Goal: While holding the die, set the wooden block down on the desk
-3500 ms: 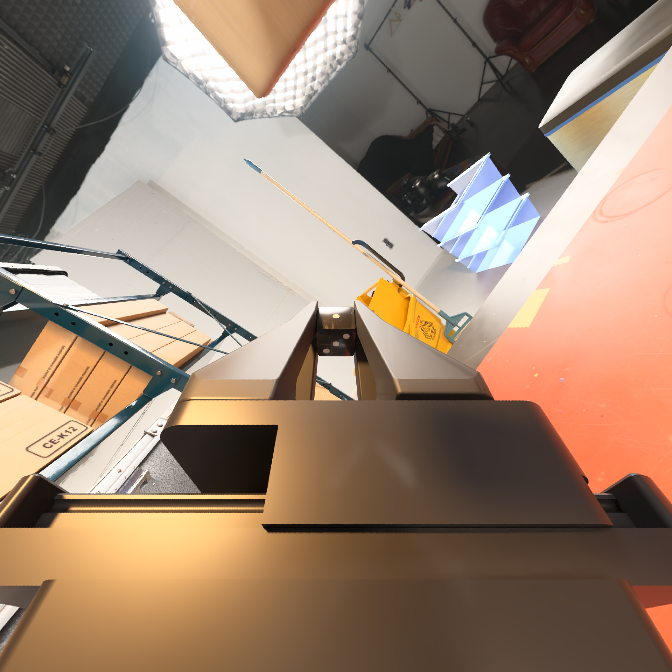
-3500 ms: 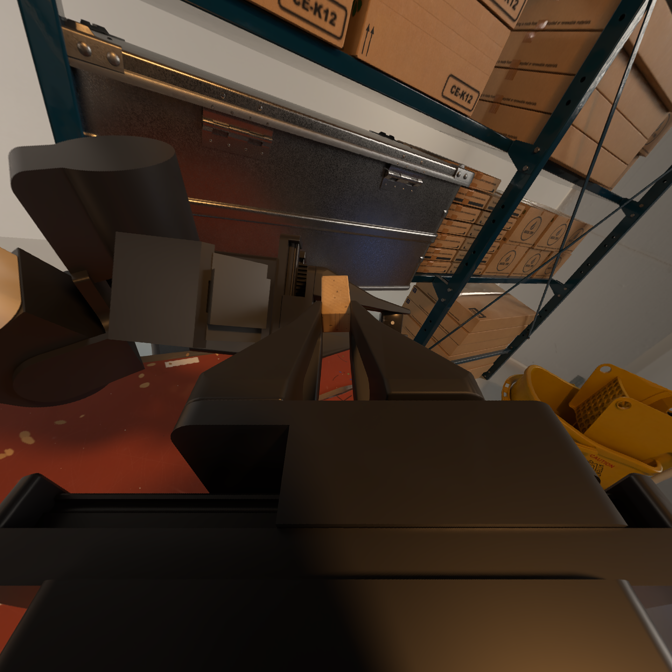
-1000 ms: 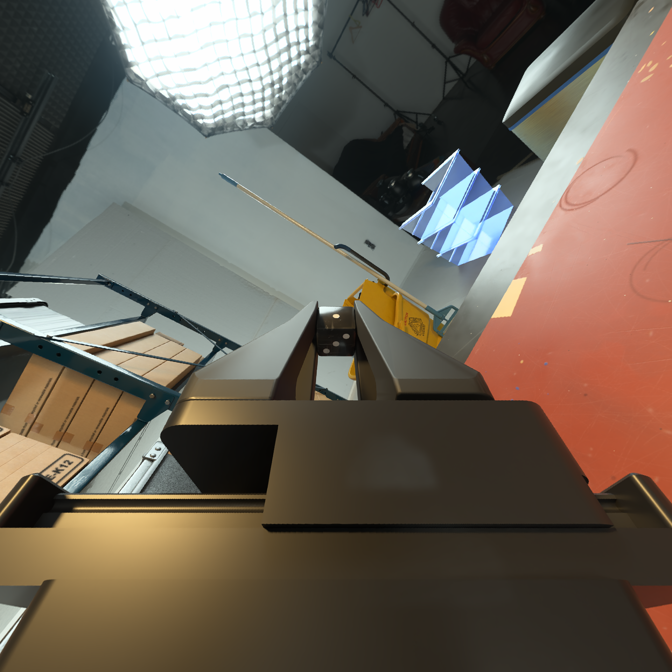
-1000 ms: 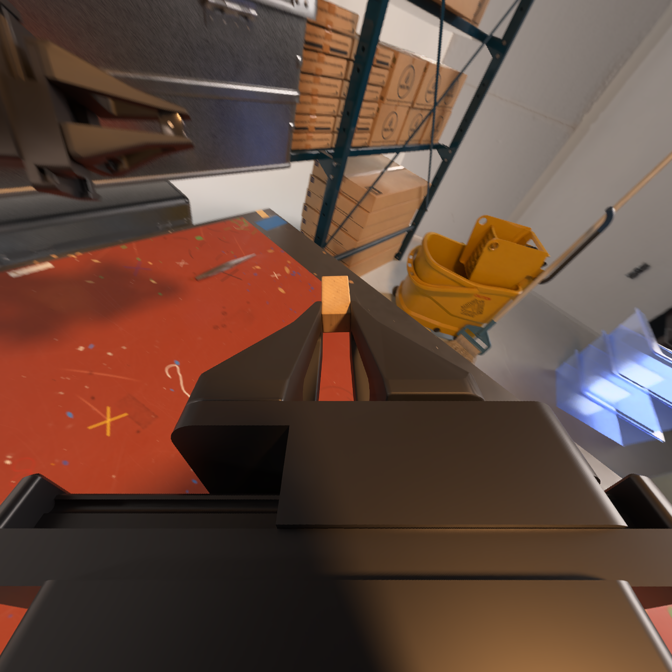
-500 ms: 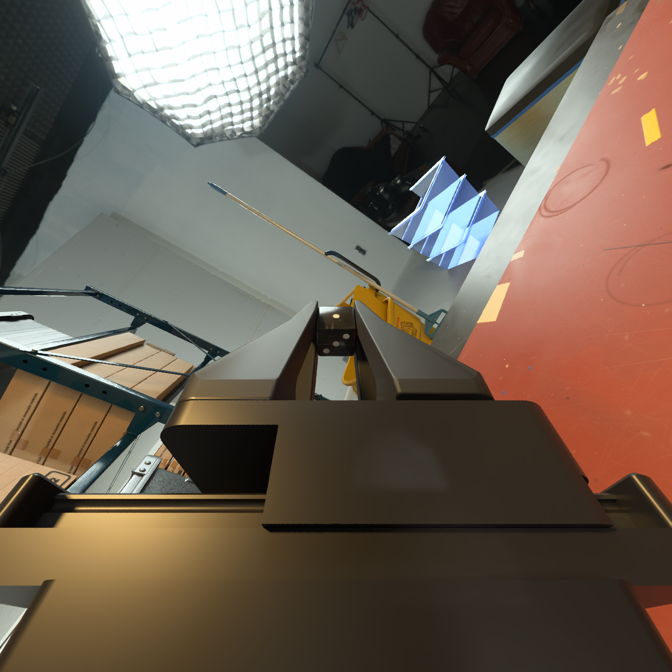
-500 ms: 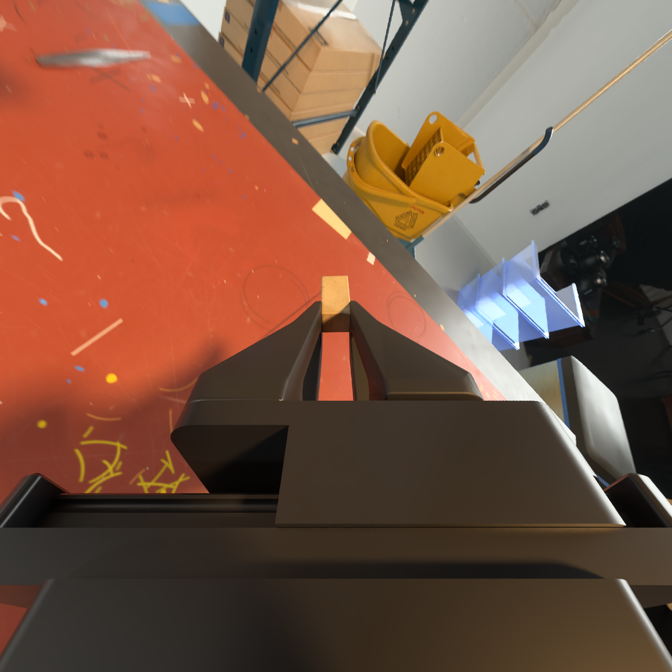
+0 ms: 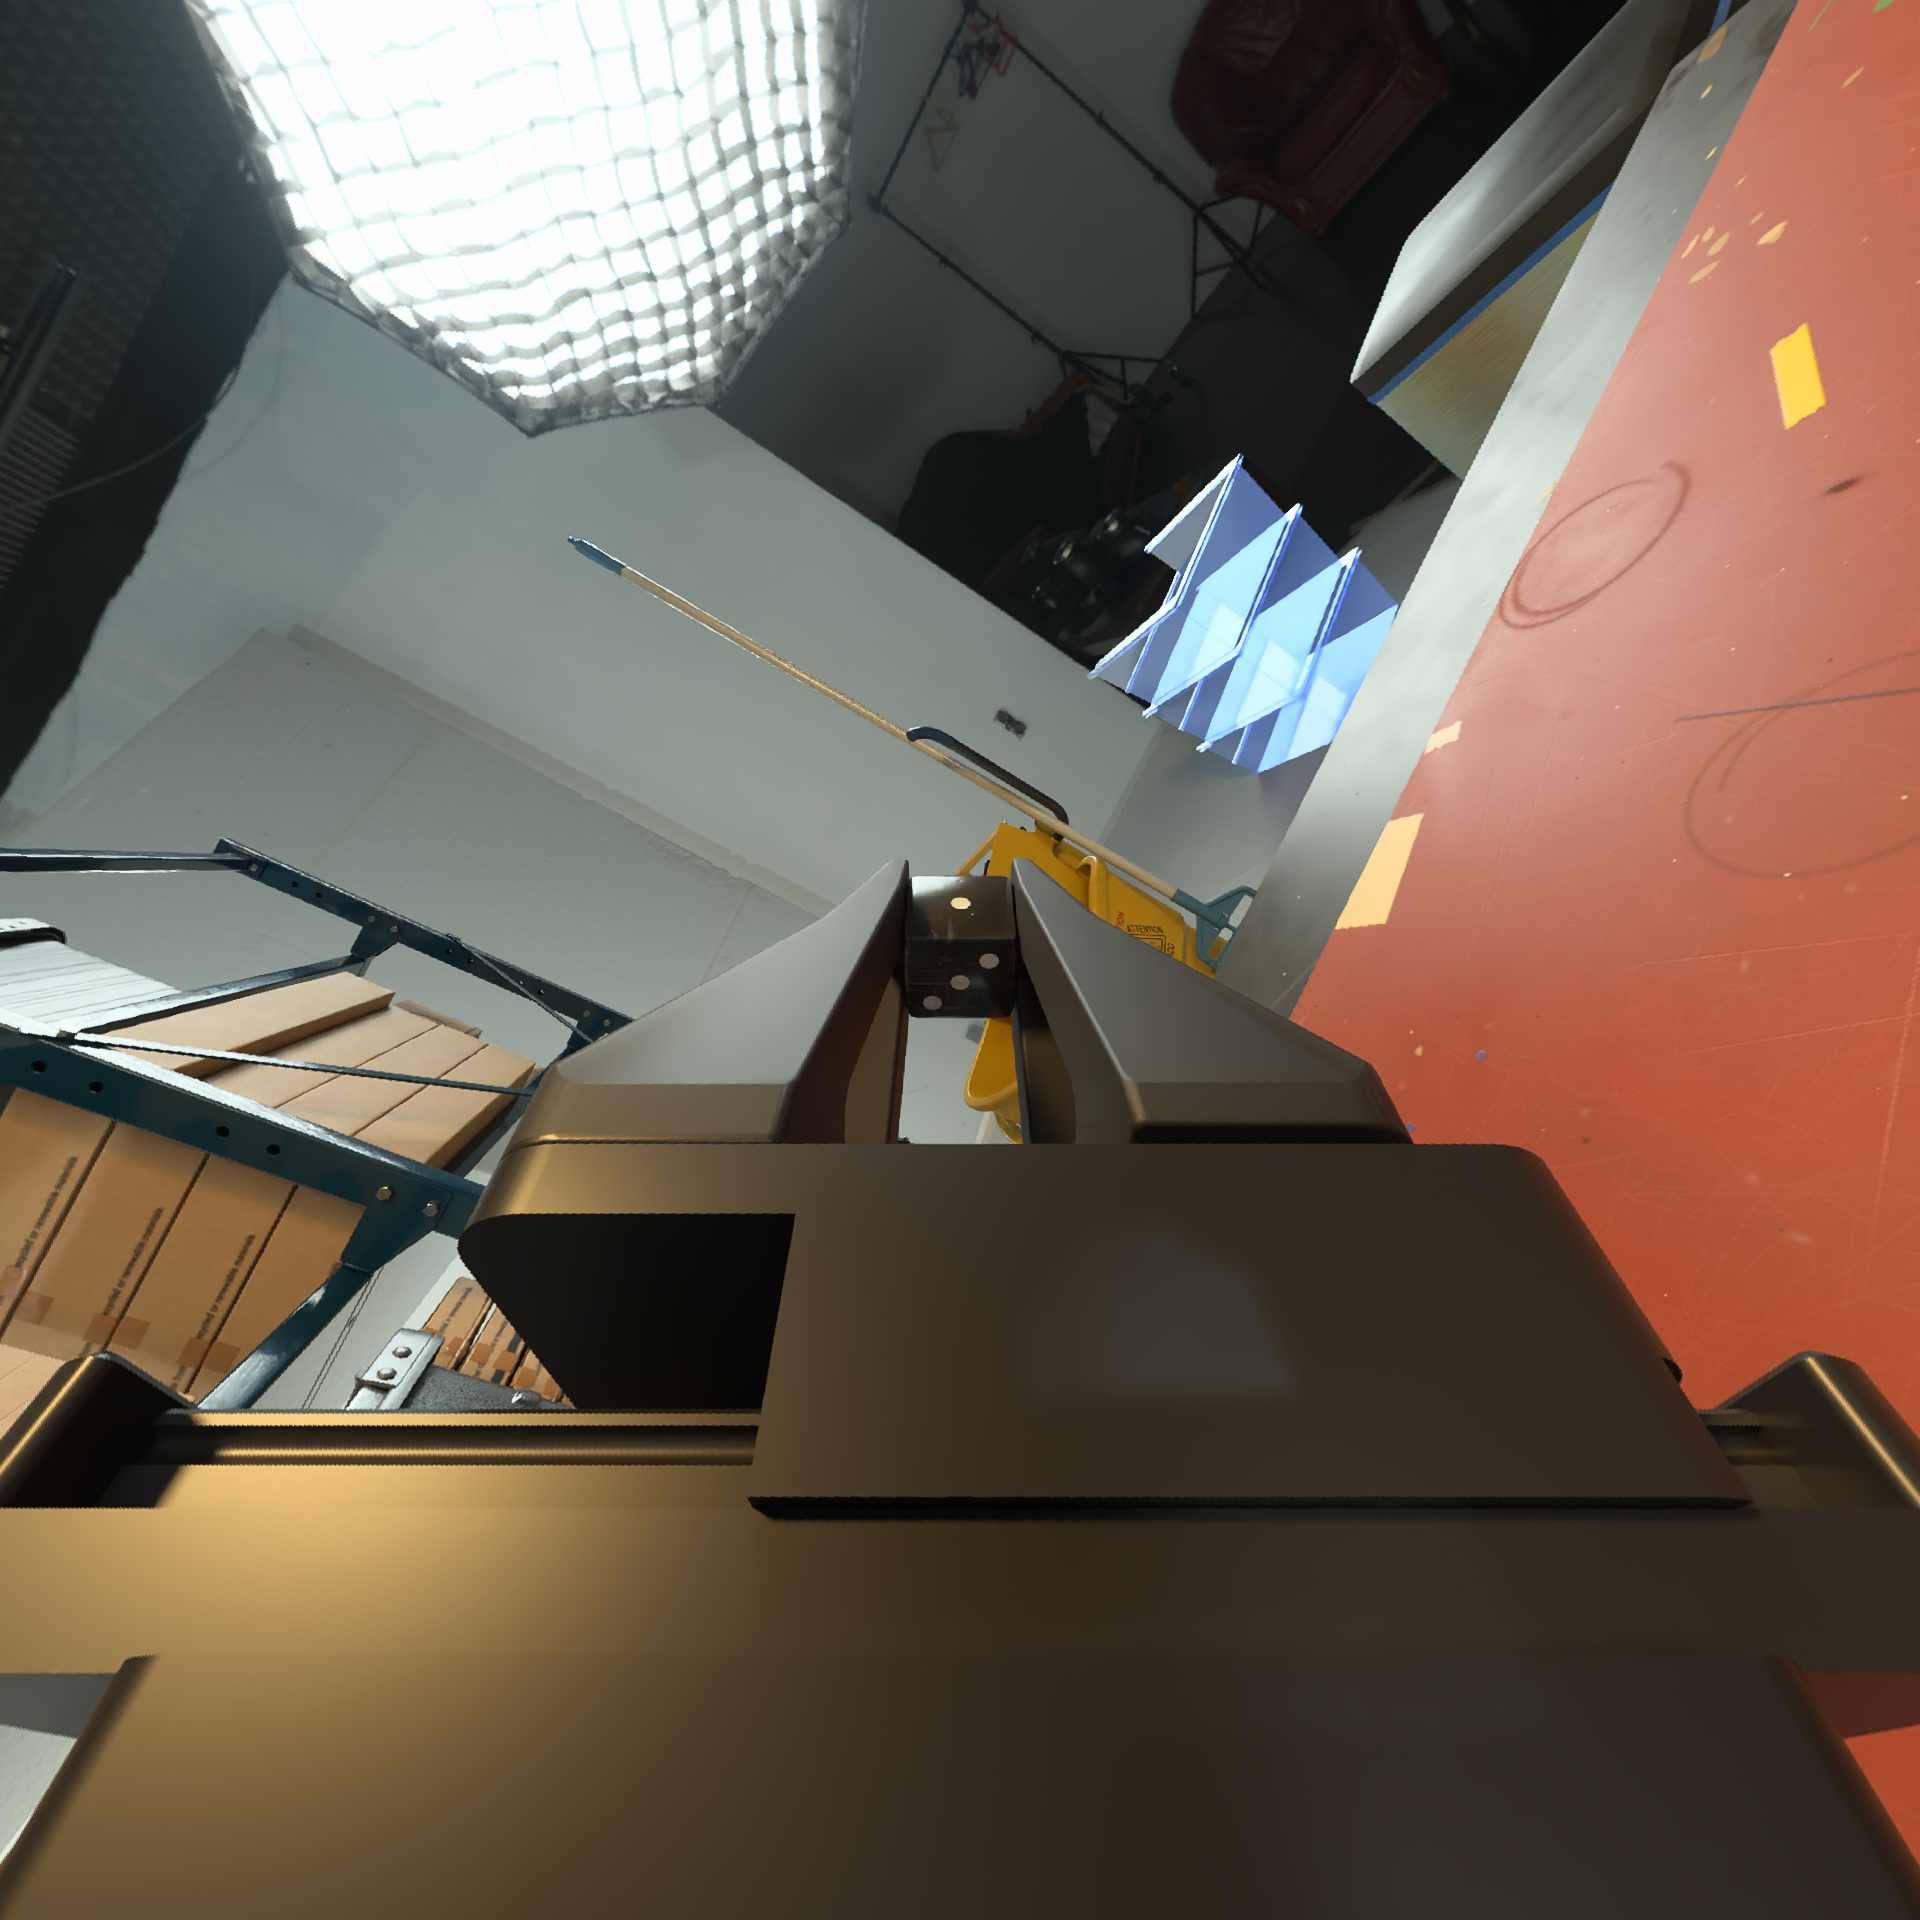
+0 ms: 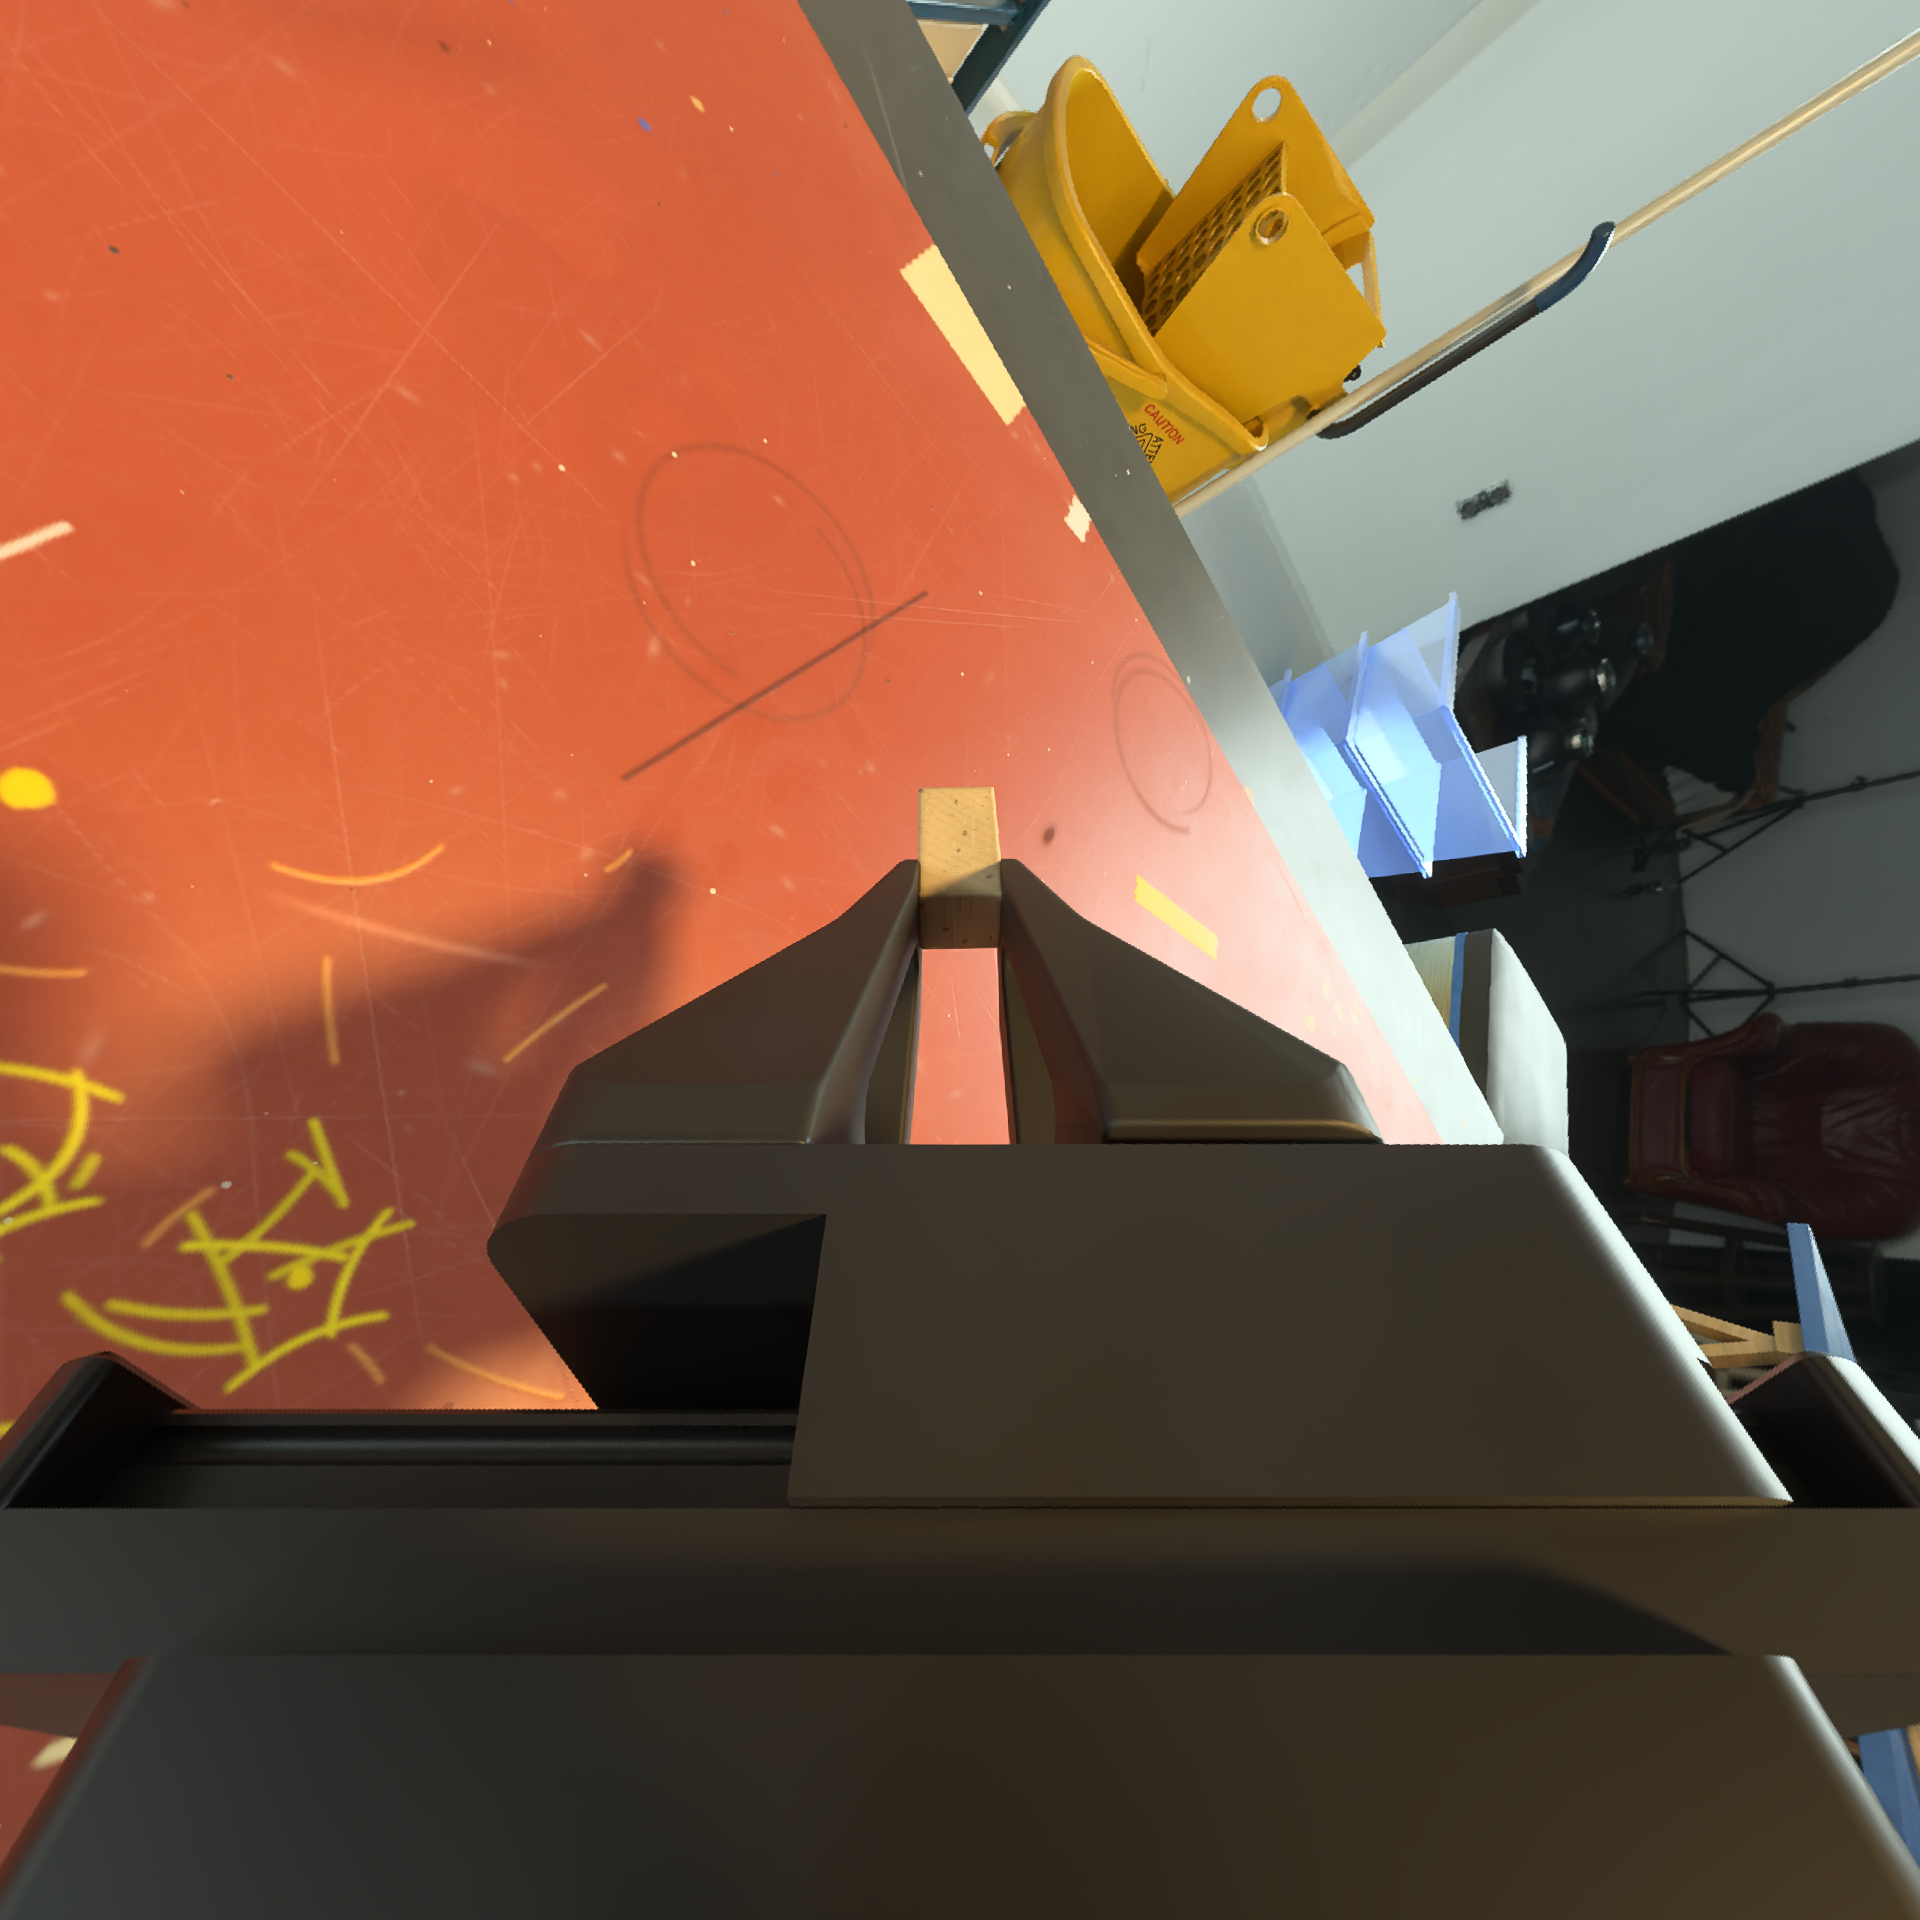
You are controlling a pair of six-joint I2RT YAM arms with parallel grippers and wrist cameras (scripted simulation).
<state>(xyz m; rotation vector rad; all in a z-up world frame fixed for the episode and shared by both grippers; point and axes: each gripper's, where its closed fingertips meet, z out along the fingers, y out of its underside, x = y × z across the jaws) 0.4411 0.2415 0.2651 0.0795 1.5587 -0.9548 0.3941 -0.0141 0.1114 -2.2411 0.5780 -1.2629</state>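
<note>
In the left wrist view my left gripper (image 7: 958, 914) is shut on a black die (image 7: 958, 948) with white pips, held in the air beside the red desk top (image 7: 1621, 852) at the right. In the right wrist view my right gripper (image 8: 959, 894) is shut on a light wooden block (image 8: 958, 854), which sticks out past the fingertips. It points down at the red desk (image 8: 436, 436), with its shadow on the surface to the left. I cannot tell whether the block touches the desk.
The desk's grey edge (image 8: 1164, 499) runs diagonally at the right. Beyond it stand a yellow mop bucket (image 8: 1205, 281) with a long handle and a blue divider rack (image 8: 1392, 748). A shelf with cardboard boxes (image 7: 187, 1195) and a bright softbox light (image 7: 520, 187) show in the left wrist view.
My right gripper has swung down toward the desk with the wooden block; the desk now fills its view. My left gripper has tilted only slightly, the die still in it.
</note>
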